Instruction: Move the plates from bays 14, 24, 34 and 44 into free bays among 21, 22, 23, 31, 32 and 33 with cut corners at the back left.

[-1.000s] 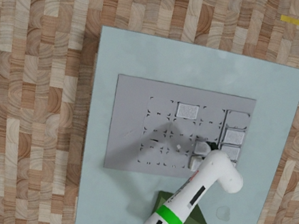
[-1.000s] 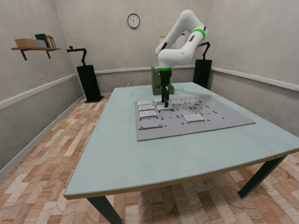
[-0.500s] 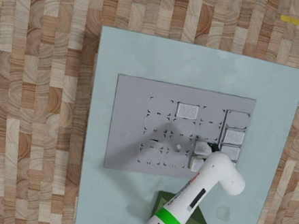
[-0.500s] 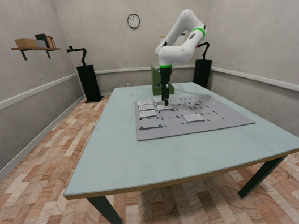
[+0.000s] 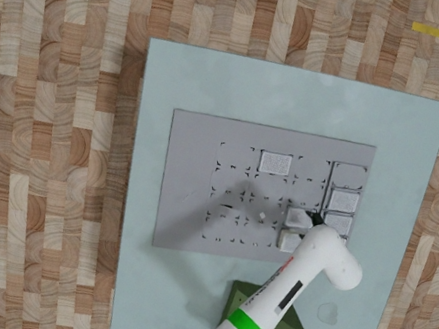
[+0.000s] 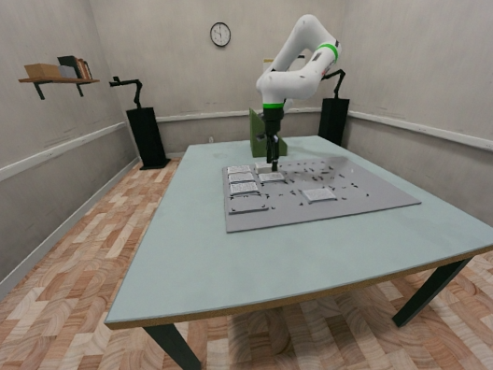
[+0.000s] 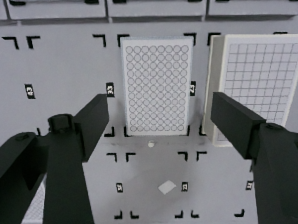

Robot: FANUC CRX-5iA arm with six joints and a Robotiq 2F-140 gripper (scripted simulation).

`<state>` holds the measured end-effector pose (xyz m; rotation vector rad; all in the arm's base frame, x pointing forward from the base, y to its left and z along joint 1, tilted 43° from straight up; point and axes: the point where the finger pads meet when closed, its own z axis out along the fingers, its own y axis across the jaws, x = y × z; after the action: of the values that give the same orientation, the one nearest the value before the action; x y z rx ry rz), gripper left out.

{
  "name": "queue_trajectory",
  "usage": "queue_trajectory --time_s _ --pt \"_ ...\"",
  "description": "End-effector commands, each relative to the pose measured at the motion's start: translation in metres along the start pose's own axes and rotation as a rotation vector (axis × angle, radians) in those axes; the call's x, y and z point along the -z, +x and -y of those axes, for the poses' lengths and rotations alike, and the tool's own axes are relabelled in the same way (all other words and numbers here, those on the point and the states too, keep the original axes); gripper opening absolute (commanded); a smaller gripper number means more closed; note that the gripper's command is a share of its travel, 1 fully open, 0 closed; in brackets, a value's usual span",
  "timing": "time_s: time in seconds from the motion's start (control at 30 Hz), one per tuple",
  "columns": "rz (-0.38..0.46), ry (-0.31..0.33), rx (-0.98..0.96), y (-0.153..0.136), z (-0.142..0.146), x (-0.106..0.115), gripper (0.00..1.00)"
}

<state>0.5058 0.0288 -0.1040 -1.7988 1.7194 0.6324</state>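
A sealed plate (image 5: 295, 217) (image 6: 272, 177) (image 7: 157, 90) lies in bay 23 and looks flat inside its corner pieces; its cut corner is too small to tell. My gripper (image 6: 274, 167) (image 7: 159, 106) is open and empty, just above this plate, with a finger beyond each long side. Plates sit in raised bays 34 (image 5: 345, 200) (image 6: 244, 188), 24 (image 5: 338, 224) (image 6: 241, 177) and 14 (image 6: 239, 169); the arm mostly hides the last in the top view. Raised bay 44 (image 5: 350, 174) (image 6: 247, 205) is empty. Bays 22, 32 and 33 hold no plate.
The taller deep-well block (image 5: 289, 240) (image 7: 260, 82) stands in bay 13, close to the front finger. Another plate (image 5: 275, 162) (image 6: 319, 194) lies in bay 42. A small white flake (image 5: 262, 215) (image 7: 167, 187) lies in bay 22. A tiny round bit (image 7: 151, 144) lies between bays 23 and 22.
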Motion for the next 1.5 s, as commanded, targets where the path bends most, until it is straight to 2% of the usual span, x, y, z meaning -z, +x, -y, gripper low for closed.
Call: queue_trajectory --time_s 0.0,0.4,1.47 --pt "-0.001 0.001 0.0 0.0 0.001 0.004 0.7" --pt "-0.001 0.001 0.0 0.0 0.001 0.004 0.7" --pt "-0.001 0.001 0.001 0.112 0.0 0.005 0.7"
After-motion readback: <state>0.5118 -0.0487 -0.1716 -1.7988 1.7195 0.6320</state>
